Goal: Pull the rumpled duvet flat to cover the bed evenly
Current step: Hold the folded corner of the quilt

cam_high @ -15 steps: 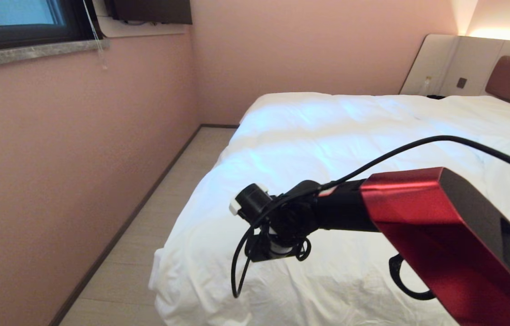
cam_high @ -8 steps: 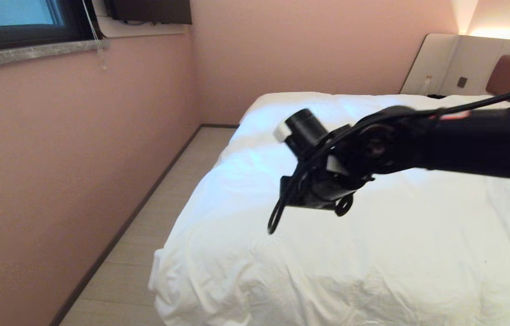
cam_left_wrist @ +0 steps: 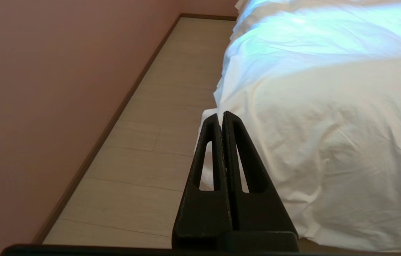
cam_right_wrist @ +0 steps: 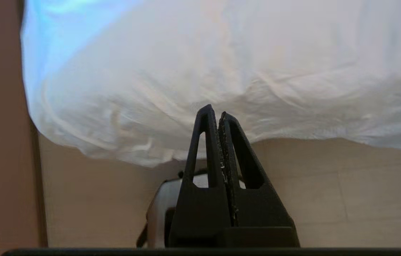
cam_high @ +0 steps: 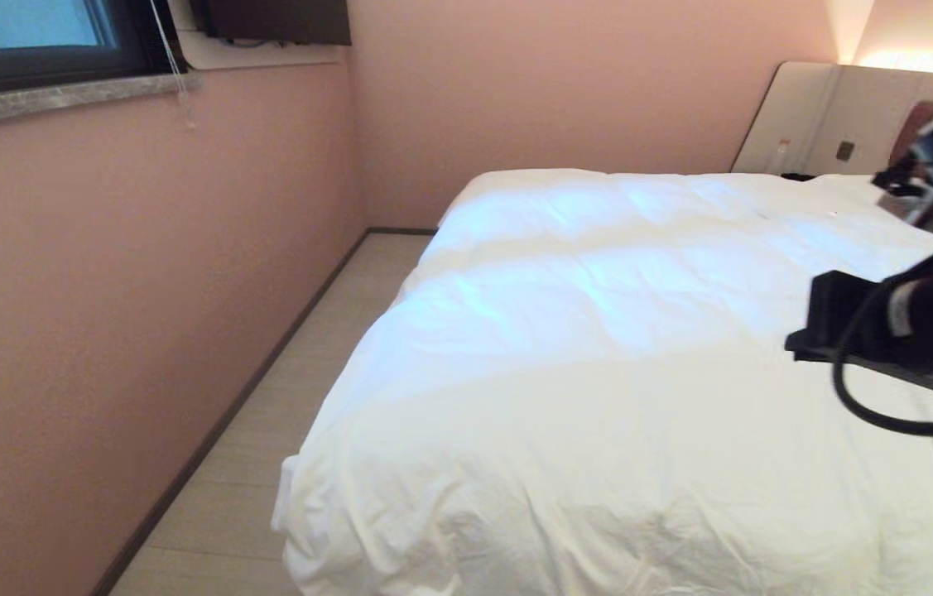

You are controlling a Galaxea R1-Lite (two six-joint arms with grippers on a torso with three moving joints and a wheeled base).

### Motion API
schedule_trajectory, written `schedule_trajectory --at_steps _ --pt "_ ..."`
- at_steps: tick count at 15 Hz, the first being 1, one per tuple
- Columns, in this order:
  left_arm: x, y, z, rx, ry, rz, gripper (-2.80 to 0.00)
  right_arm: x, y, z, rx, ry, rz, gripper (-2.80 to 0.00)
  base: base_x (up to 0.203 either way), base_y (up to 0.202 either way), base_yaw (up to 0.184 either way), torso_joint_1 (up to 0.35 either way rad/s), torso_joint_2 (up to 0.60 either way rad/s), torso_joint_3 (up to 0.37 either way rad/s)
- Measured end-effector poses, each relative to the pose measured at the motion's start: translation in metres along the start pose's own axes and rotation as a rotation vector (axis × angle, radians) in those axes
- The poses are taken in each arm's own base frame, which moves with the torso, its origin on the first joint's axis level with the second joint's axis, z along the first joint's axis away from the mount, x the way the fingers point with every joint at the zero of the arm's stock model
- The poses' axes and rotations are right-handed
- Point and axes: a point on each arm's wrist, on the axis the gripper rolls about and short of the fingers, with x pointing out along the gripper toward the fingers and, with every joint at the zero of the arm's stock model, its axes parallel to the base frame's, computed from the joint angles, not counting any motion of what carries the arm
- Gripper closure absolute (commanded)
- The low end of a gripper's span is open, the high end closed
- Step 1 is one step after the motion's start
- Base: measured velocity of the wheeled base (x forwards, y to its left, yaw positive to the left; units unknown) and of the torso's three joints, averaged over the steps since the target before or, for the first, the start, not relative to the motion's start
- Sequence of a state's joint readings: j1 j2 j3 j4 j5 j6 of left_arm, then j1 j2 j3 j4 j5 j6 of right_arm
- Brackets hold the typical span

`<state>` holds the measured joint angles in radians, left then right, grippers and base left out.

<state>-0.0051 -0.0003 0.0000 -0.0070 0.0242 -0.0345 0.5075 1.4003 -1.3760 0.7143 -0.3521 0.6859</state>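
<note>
Two grippers, both with jaws pressed together and holding nothing. Pale plank floor [cam_high: 267,447] running as a narrow open strip between the pink wall [cam_high: 102,331] and the left side of the large low bed [cam_high: 797,124], bounded by a dark skirting line. More bare floor past the foot edge, seen in the right wrist view.

Left gripper [cam_left_wrist: 222,115], black with tapered fingers, out of the head view; hangs over the floor strip just off the near left corner of the bed, tips in line with the drooping cloth there, contact not clear. Right gripper [cam_right_wrist: 214,109], same build, poised above the bedding with its tips showing over the duvet inside the foot edge. Right arm's black wrist and looped cable at the right edge of the head view, above the bedding and apart from it.

Thick puffy white duvet [cam_high: 598,348] spread over the whole visible bed top, from the pale grey headboard panels down to the foot. Hangs over the left side and foot edge. Fairly smooth across the middle with broad soft ridges; crumpled and creased at the near left corner, where it bunches downward. Bluish daylight on the far half, warmer tone on the near half.
</note>
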Motion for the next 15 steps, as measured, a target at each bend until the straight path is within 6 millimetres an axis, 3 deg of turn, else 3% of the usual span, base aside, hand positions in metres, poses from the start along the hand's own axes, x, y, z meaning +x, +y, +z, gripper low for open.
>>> schedule_trajectory --at_steps 4,7,10,15 --pt "0.000 0.000 0.000 0.000 -0.002 0.000 0.00 -0.063 -0.062 -0.017 0.135 -0.219 0.005 0.00 0.000 0.000 0.000 0.000 0.00 0.000" --pt "0.000 0.000 0.000 0.000 0.000 0.000 0.00 -0.095 -0.097 -0.034 0.251 -0.390 -0.084 0.00 0.000 0.000 0.000 0.000 0.00 0.000" --pt "0.000 0.000 0.000 0.000 -0.001 0.000 0.00 -0.118 -0.118 -0.054 0.330 -0.508 -0.159 0.00 0.000 0.000 0.000 0.000 0.00 0.000" --pt "0.000 0.000 0.000 0.000 -0.001 0.000 0.00 -0.146 -0.134 -0.082 0.355 -0.597 -0.248 0.00 0.000 0.000 0.000 0.000 0.00 0.000"
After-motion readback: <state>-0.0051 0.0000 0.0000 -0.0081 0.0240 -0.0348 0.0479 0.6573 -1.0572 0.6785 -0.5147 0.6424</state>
